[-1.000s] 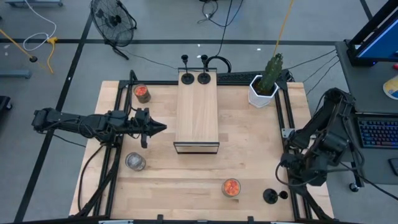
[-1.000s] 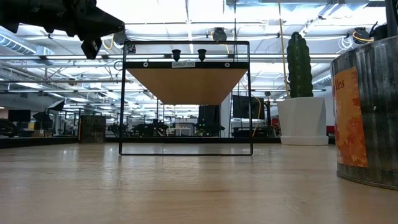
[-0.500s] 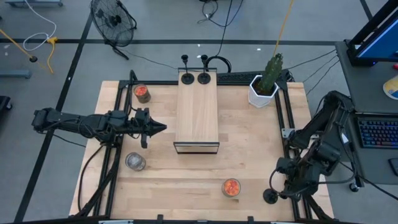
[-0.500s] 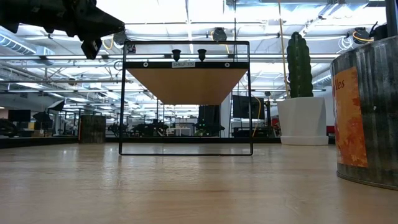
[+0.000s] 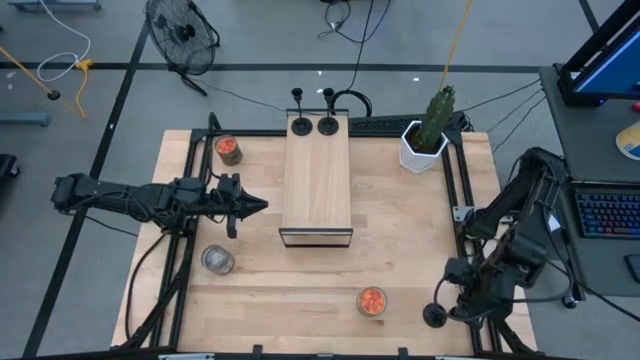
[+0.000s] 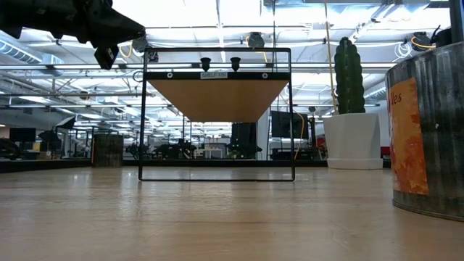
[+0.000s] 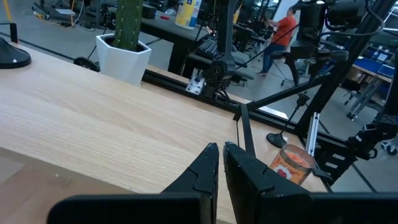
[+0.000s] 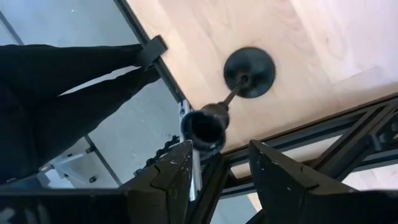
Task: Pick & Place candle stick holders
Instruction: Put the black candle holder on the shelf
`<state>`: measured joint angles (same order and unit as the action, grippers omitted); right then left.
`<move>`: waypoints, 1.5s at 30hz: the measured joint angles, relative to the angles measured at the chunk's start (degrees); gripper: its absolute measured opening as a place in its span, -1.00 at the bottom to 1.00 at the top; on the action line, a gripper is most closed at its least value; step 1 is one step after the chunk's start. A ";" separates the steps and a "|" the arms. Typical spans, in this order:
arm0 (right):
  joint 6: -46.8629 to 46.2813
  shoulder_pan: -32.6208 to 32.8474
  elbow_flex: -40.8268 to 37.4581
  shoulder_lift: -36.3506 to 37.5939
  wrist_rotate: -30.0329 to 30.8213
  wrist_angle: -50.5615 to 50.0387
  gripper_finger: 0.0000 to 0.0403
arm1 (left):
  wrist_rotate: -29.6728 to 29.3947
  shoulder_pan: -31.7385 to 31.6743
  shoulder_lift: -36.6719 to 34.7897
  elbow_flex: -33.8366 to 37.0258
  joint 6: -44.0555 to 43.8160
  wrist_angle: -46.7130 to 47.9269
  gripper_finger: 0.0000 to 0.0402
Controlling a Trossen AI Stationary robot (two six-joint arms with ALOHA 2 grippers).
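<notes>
One black holder stands on its round base at the table's near right corner. In the right wrist view its base is on the wood and its cup top is just off my fingertips. My right gripper is open above it, also in the high view. Two black holders stand on the far end of the wooden box. Glass cups stand on the table: orange-red, clear-silvery, orange-red. My left gripper is shut and empty, left of the box.
A white pot with a cactus stands at the far right corner. The black table frame runs close beside the near right holder. In the low view the near orange-red cup fills the right edge. A person stands far off in the room.
My right gripper has gone toward the table's near edge and a little left, coming over the black holder at the near right corner. The holder has stayed where it was. My left arm has kept still.
</notes>
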<state>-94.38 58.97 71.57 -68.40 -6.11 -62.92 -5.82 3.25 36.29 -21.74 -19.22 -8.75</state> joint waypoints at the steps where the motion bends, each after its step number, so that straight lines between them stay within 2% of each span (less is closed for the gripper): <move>1: -0.56 0.25 0.00 0.00 0.06 0.25 -0.26 | 0.00 0.00 0.00 0.00 0.00 0.00 -0.85; 8: -2.33 1.20 0.00 -0.35 1.54 0.06 -0.26 | 0.00 0.00 0.00 0.00 0.00 0.00 -0.85; 34: 2.06 1.14 0.00 -5.85 1.53 -1.05 -0.27 | 0.00 0.01 0.01 0.00 0.66 -0.04 -0.85; 45: 2.50 1.14 0.00 -6.67 1.55 -2.93 -0.41 | -0.02 0.00 0.00 0.00 1.07 -0.04 -0.85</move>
<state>-91.88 60.12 71.57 -75.07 -4.56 -65.84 -5.85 3.25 36.29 -21.74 -18.15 -8.80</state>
